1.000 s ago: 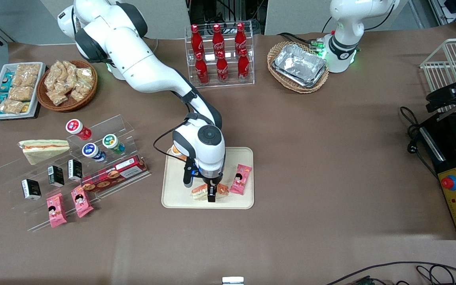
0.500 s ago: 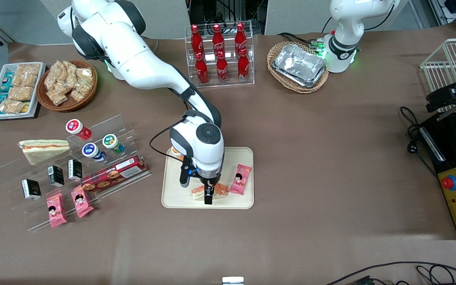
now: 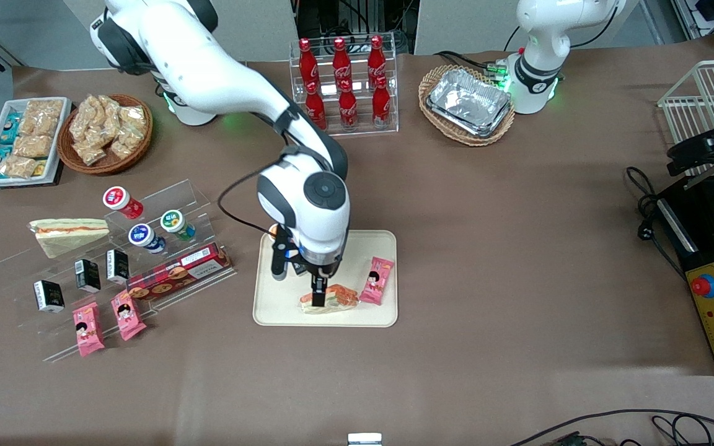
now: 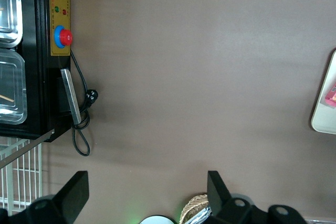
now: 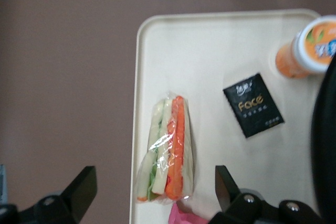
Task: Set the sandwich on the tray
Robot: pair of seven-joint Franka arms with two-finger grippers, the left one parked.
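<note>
With its fingers spread wide and nothing between them, the gripper [image 3: 318, 298] hangs above the tray [image 3: 270, 310], as I read it from the front view; the right wrist view shows both fingertips [image 5: 84, 184] standing clear on either side of the sandwich [image 5: 167, 148]. That sandwich [image 3: 330, 299] lies flat on the tray, close to the rim nearest the front camera. Its long axis runs along that rim, toward the two ends of the table. Its filling edge faces up, with orange and greenish layers showing between pale bread.

Just beside the sandwich, toward the parked arm's end, I see a pink snack packet [image 3: 376, 280], also on the tray. A small black packet [image 5: 253, 105] lies on the tray farther from the front camera than the sandwich, and an orange bottle [image 5: 308, 52] lies near the tray's corner.

Well apart, toward the working arm's end of the table, a second pale wedge [image 3: 67, 235] rests on the clear display stand [image 3: 165, 204].
</note>
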